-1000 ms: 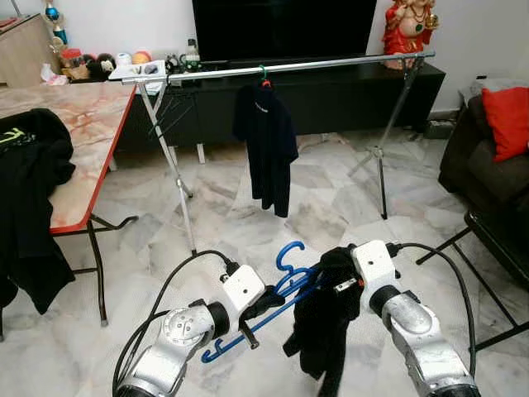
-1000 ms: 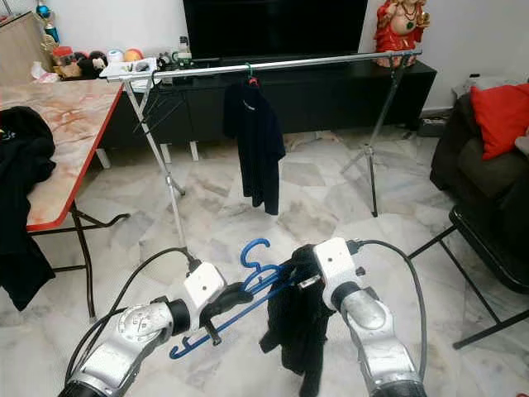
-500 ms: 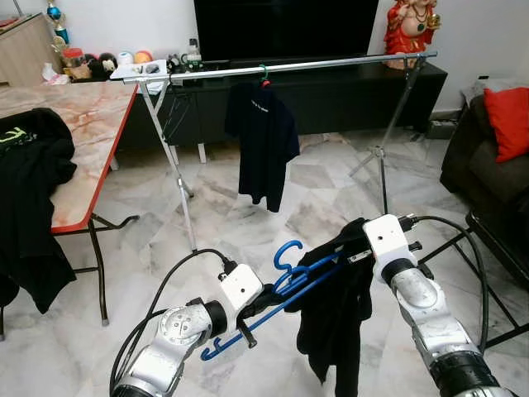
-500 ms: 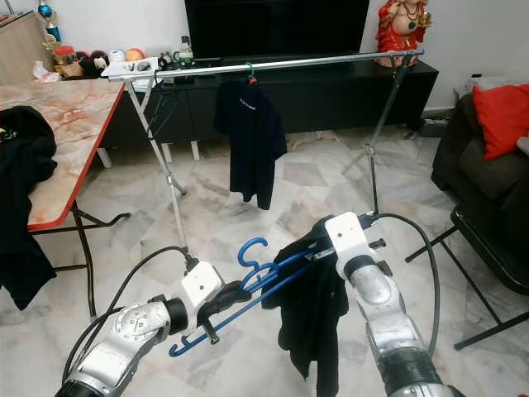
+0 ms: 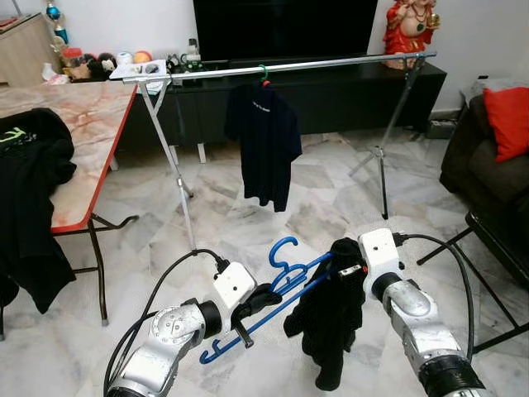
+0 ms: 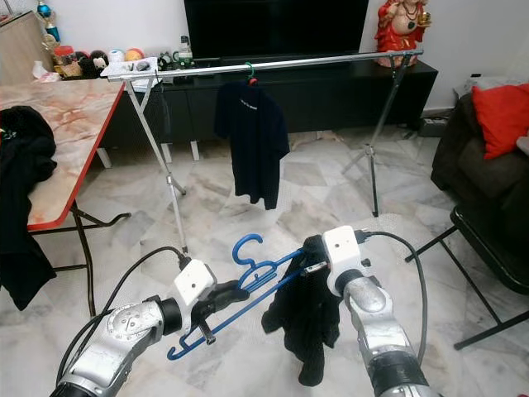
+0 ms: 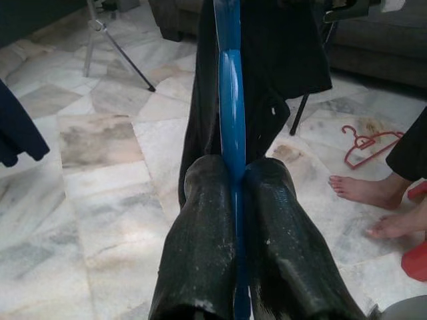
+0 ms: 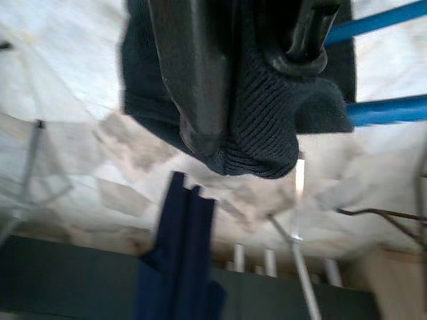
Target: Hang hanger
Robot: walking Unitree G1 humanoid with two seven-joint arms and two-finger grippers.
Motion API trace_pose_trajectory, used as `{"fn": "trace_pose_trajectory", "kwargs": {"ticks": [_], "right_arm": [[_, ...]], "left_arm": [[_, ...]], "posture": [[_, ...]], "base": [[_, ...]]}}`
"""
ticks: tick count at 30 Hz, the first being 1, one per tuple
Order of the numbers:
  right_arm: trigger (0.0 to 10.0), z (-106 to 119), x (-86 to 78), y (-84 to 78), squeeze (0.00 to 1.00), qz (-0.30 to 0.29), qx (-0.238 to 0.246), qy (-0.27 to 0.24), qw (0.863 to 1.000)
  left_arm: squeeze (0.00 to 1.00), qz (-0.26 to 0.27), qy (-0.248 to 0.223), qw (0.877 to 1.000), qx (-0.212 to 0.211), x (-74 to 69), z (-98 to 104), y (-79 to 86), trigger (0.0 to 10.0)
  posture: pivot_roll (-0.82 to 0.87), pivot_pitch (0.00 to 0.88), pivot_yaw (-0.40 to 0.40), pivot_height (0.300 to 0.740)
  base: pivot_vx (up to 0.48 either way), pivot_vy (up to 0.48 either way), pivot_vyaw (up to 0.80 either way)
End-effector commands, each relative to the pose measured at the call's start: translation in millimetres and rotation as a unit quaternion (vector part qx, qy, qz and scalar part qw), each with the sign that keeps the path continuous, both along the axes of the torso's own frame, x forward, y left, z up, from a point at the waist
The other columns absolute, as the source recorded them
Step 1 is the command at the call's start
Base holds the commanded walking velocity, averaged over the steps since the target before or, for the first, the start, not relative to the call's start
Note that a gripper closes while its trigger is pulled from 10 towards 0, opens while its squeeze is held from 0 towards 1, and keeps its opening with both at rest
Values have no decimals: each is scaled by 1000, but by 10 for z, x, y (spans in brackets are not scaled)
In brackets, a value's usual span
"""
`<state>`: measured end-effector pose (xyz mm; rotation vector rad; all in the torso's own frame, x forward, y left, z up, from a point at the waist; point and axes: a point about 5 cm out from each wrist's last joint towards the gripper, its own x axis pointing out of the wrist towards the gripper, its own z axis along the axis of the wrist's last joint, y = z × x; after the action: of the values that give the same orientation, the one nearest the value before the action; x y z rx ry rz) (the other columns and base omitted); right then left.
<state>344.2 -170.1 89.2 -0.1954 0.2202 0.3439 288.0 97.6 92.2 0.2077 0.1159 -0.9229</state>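
A: Left hand [image 5: 263, 299] pinches the blue hanger [image 5: 285, 285] low on its frame, hook up. Right hand [image 5: 345, 266] clamps the black shirt [image 5: 331, 318] bunched at the hanger's far end.

B: Risk: shirt slides off that end, or hanger twists in the pinch before reaching the rail [image 5: 331, 64].

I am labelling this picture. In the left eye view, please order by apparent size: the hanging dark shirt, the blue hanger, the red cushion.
1. Hanging dark shirt, largest.
2. Blue hanger: long but thin, and nearer the camera, so unsure.
3. Red cushion, smallest; cut by the picture edge.
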Motion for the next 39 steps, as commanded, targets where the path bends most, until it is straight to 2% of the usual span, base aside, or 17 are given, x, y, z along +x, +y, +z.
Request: {"fn": "trace_pose_trajectory", "kwargs": {"ticks": [1,3,5,8,12,16,17,20,22,24,28,31,32,34,36,37,39], "right_arm": [[10000,64,-25,236,0,76,23,-16,997],[10000,77,-51,294,0,105,34,-16,994],[10000,150,-197,497,0,221,77,-20,972],[10000,228,-284,570,0,275,114,-28,954],[10000,285,-309,569,0,287,136,-33,948],[10000,409,-389,532,0,297,218,-41,929],[10000,409,-389,532,0,297,218,-41,929],[10000,462,-640,583,0,370,256,-27,893],[10000,424,-767,606,0,401,255,-7,880],[10000,427,-794,601,0,406,258,-3,877],[10000,356,-783,544,0,396,222,17,891],[10000,309,-832,515,0,411,187,35,892],[10000,244,-820,467,0,397,140,48,906],[10000,216,-805,446,0,389,120,50,912],[10000,57,-629,283,0,299,37,63,951],[10000,57,-629,283,0,299,37,63,951],[10000,-15,-452,110,0,199,5,67,978]], "left_arm": [[0,-25,-21,999,-20,-7,122,-104,10000],[0,-26,-20,999,-21,-9,122,-108,10000],[0,-29,-19,999,-25,-12,122,-127,10000],[0,-30,-17,999,-27,-15,122,-138,10000],[0,-29,-15,999,-29,-17,115,-144,10000],[0,-19,-15,999,-34,-3,112,-142,10000],[0,-19,-15,999,-34,-3,112,-142,10000],[0,-18,-17,999,-36,15,125,-161,10000],[0,-19,-16,999,-36,13,120,-177,10000],[0,-20,-15,999,-36,13,118,-179,10000],[0,-20,-12,999,-32,11,103,-172,10000],[0,-20,-11,999,-31,9,96,-173,10000],[0,-19,-11,999,-30,10,96,-171,10000],[0,-18,-11,999,-30,11,96,-170,10000],[0,-17,-11,999,-29,12,92,-168,10000],[0,-17,-11,999,-29,12,92,-168,10000],[0,-17,-11,999,-28,11,91,-170,10000]], "posture": [[64,33,11,740],[64,33,11,740],[64,33,11,740],[64,33,11,740],[64,33,11,740],[58,40,8,740],[58,40,8,740],[51,44,10,740],[51,44,10,740],[51,46,12,740],[49,46,13,740],[50,46,12,740],[51,46,12,740],[51,46,12,740],[51,46,12,740],[51,46,12,740],[51,47,10,740]], "base": [[0,0,0],[0,0,0],[0,0,0],[0,0,0],[0,0,0],[0,0,0],[0,0,0],[0,0,0],[0,0,0],[0,0,0],[0,0,0],[0,0,0],[0,0,0],[0,0,0],[0,0,0],[0,0,0],[0,0,0]]}}
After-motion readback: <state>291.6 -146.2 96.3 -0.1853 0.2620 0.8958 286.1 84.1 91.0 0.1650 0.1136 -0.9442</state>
